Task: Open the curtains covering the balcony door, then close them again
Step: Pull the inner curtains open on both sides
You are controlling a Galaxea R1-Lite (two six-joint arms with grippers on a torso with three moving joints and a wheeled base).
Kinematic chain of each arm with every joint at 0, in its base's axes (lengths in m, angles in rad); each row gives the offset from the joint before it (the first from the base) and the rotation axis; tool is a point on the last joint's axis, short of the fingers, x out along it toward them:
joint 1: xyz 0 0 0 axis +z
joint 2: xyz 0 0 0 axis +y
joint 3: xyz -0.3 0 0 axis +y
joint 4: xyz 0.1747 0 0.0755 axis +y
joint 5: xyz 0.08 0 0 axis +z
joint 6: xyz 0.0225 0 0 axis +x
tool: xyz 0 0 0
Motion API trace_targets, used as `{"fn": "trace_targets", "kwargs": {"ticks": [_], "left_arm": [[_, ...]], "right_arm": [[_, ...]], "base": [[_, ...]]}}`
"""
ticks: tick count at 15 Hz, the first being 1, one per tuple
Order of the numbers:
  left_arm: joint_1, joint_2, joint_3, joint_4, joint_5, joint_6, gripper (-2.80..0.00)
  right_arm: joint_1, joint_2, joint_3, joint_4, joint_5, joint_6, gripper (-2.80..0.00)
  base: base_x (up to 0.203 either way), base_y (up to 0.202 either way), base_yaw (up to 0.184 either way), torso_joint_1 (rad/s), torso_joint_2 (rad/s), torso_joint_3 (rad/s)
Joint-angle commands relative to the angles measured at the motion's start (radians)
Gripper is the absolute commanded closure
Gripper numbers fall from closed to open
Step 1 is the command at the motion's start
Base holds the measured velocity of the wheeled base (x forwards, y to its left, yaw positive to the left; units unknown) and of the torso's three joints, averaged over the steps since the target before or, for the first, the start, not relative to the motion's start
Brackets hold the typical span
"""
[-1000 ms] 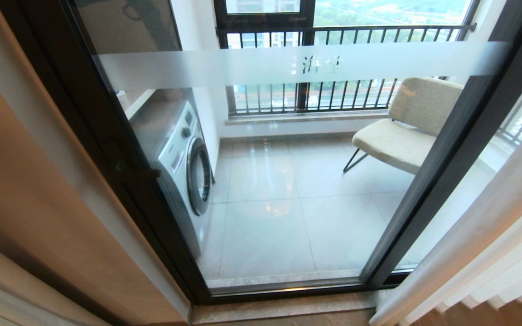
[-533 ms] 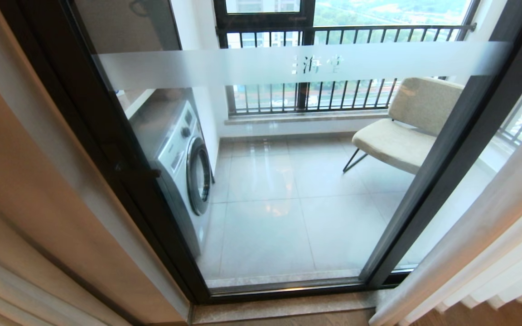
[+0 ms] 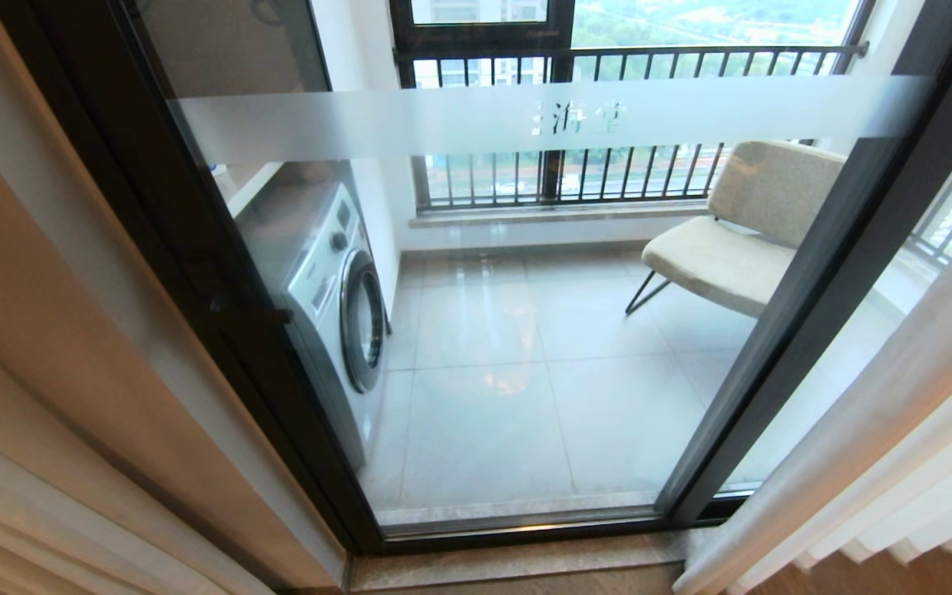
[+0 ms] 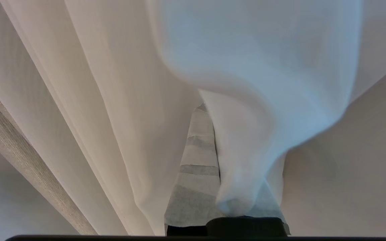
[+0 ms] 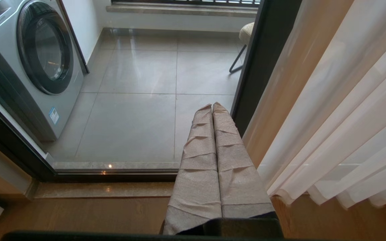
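The balcony door [image 3: 525, 347] stands uncovered in the head view, its glass crossed by a frosted band [image 3: 410, 124] between dark frames [image 3: 815, 281]. The curtains hang at both sides: beige drape and pale folds at the left [image 3: 38, 430], sheer white folds at the right [image 3: 897, 430]. Neither gripper shows in the head view. My left gripper [image 4: 203, 107] is buried in the sheer white curtain [image 4: 253, 67]; its wrapped fingers [image 4: 196, 160] lie together and a fold drapes over one of them. My right gripper [image 5: 212, 106] is shut and empty, low beside the right curtain [image 5: 330, 117].
Behind the glass stand a washing machine [image 3: 335, 306] at the left and a beige chair [image 3: 740, 240] at the right, before a railed window [image 3: 633, 178]. A stone threshold [image 3: 509, 566] meets the wooden floor [image 5: 79, 214] at the door's foot.
The pale curtain folds at the head view's lower left have spread further up and in from the edge. The door, the right curtain and the right gripper are unchanged.
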Motion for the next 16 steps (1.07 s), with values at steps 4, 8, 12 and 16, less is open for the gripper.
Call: {"fn": "trace_targets", "kwargs": {"ticks": [4, 8, 12, 16], "left_arm": [[-0.017, -0.002, 0.004, -0.002, -0.001, -0.001, 0.0], [-0.028, 0.005, 0.001, -0.003, 0.0, -0.001, 0.0], [-0.033, 0.003, 0.002, -0.003, 0.002, -0.001, 0.0], [-0.033, -0.01, 0.004, -0.001, 0.002, -0.001, -2.8]], "right_arm": [[0.0, 0.001, 0.0, 0.0, 0.0, -0.001, 0.0], [0.002, 0.001, 0.0, 0.0, 0.002, -0.001, 0.0], [0.001, 0.001, 0.0, 0.0, 0.0, -0.001, 0.0], [0.0, 0.001, 0.0, 0.0, 0.0, -0.001, 0.0]], "base": [[0.0, 0.0, 0.0, 0.0, 0.0, 0.0], [0.0, 0.0, 0.0, 0.0, 0.0, 0.0], [0.0, 0.0, 0.0, 0.0, 0.0, 0.0], [0.0, 0.0, 0.0, 0.0, 0.0, 0.0]]}}
